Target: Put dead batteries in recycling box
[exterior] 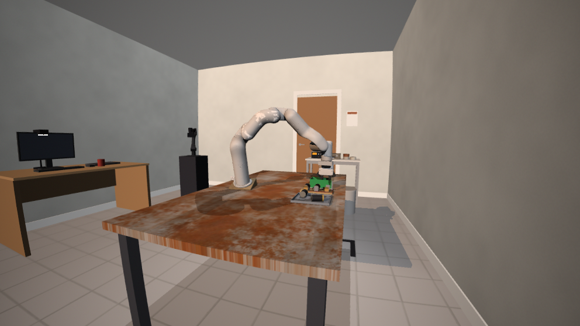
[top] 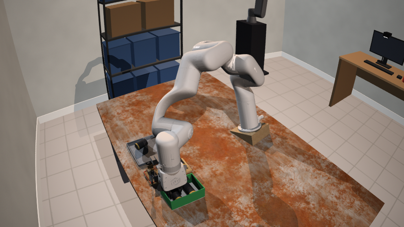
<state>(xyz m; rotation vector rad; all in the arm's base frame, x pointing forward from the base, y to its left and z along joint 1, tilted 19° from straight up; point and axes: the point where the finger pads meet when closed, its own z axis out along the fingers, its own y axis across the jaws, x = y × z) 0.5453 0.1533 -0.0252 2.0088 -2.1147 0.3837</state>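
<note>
The green recycling box (top: 183, 194) stands upright near the table's front left edge; it also shows in the exterior view (exterior: 321, 183). My gripper (top: 174, 193) points straight down into the box and is shut on a black battery with a gold end (top: 177, 195), low inside the box. A second battery (top: 189, 189) lies in the box to its right. The wooden holder board with wires (top: 152, 172) sits just behind the box, mostly hidden by my wrist. I cannot see the bulb. A grey tray (top: 141, 153) behind holds a loose battery (top: 140, 144).
The arm's base (top: 249, 130) stands on a wooden block at the table's right edge. The tray (exterior: 310, 198) and box lie close to the table's edge. A shelf with boxes (top: 141, 42) stands behind the table, and a desk (top: 367, 73) to the right.
</note>
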